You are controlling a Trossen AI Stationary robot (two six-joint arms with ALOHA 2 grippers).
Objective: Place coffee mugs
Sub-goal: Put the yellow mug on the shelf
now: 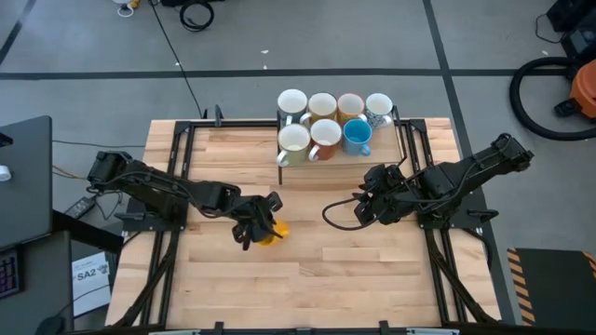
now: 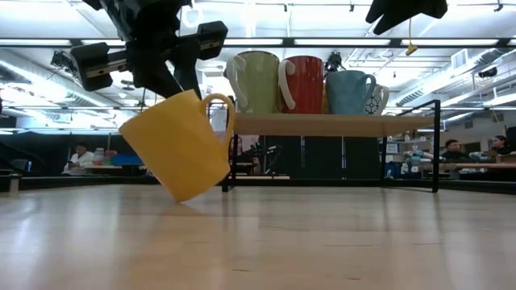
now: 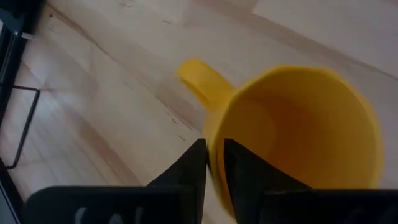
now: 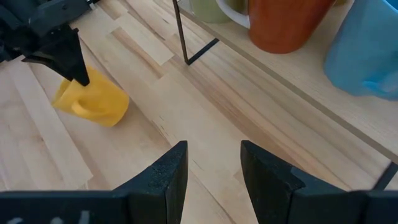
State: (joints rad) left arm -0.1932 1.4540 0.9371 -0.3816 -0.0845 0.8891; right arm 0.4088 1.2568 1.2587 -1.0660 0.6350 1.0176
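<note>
A yellow coffee mug [image 1: 272, 231] stands tilted near the middle of the wooden table, its mouth turned up toward the left arm; the low view shows the yellow coffee mug [image 2: 177, 149] from the side. My left gripper [image 3: 212, 146] is shut on its rim. My right gripper [image 4: 208, 165] hovers open and empty above the table's right half, short of the shelf. Several more coffee mugs [image 1: 325, 121], white, cream, orange, red-brown and blue, stand upright on a raised wooden shelf [image 2: 322, 123] at the far edge. My left gripper pinches the yellow mug's wall at the rim [image 3: 216, 163], a little way round from the handle [image 3: 200, 79], with one finger inside the mug and one outside. The fingers slant down from the table's left. The mug hangs tilted, its lower bottom edge [image 2: 182, 199] at the tabletop.
The shelf rests on a black metal frame [image 4: 181, 37] whose legs stand on the table's far part. A black cable [image 1: 337, 212] loops beside the right gripper. Bare wood lies in front of the shelf and along the near edge.
</note>
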